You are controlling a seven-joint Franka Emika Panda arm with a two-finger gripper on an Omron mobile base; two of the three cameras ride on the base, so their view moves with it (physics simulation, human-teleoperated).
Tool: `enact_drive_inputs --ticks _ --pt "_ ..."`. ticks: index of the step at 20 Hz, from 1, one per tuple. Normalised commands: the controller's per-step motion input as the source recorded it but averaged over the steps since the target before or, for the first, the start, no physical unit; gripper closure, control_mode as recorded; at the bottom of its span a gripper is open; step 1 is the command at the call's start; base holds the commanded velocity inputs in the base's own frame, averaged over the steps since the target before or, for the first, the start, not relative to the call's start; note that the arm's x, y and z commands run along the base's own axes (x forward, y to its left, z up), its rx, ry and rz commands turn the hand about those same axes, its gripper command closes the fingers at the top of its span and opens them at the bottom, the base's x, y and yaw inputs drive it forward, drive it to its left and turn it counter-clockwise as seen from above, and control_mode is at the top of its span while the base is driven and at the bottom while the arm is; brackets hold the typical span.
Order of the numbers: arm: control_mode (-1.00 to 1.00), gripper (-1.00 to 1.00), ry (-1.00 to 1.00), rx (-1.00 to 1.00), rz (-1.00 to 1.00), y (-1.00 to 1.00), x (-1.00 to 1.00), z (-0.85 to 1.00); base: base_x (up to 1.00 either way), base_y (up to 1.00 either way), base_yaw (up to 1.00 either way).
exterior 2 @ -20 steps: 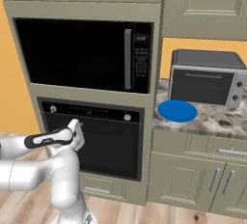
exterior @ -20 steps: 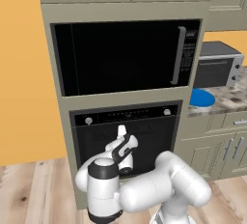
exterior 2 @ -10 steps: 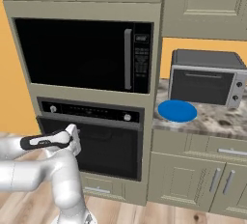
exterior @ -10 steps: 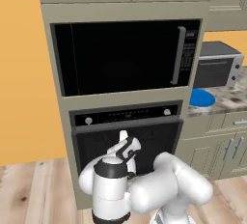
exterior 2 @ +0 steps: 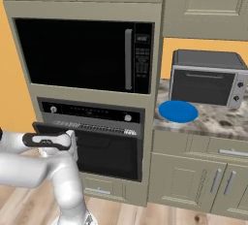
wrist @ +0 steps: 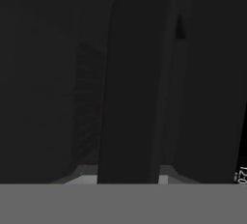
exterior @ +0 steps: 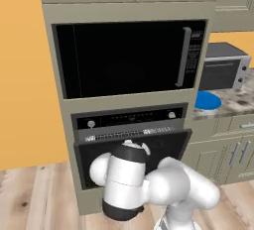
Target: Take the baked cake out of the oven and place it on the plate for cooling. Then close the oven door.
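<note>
The oven (exterior: 129, 118) (exterior 2: 92, 111) sits below the microwave, and its oven door (exterior: 171, 144) (exterior 2: 111, 156) is tipped out a little at the top, leaving a narrow gap. My gripper (exterior 2: 72, 139) (wrist: 128, 175) is at the door's upper left edge, shut on the dark handle bar (wrist: 132, 83). In the left base view my own arm covers the hand. The blue plate (exterior: 207, 100) (exterior 2: 178, 111) lies on the counter to the right of the oven. The baked cake is hidden inside the dark oven.
A large black microwave (exterior: 124, 58) (exterior 2: 82, 54) with a vertical handle is above the oven. A silver toaster oven (exterior: 223, 67) (exterior 2: 206, 78) stands on the speckled counter (exterior 2: 218, 122) behind the plate. Cabinet drawers and doors lie below the counter, and the floor is wood.
The oven door has gone from shut to slightly ajar at its top. My hand has come down and back toward the base with the handle in it.
</note>
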Motion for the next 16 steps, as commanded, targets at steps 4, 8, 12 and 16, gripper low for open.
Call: enact_drive_inputs --ticks 4,8,12,16 --pt "-1.00 1.00 0.00 0.00 0.00 0.00 -0.23 -0.16 0.00 0.00 0.00" --pt "-1.00 1.00 0.04 0.00 0.00 0.00 -0.35 -0.18 0.00 0.00 0.00" --pt "-1.00 1.00 0.10 0.00 0.00 0.00 -0.28 -0.07 0.00 0.00 0.00" --pt "-1.00 1.00 0.12 0.00 0.00 0.00 -0.18 0.00 0.00 0.00 0.00"
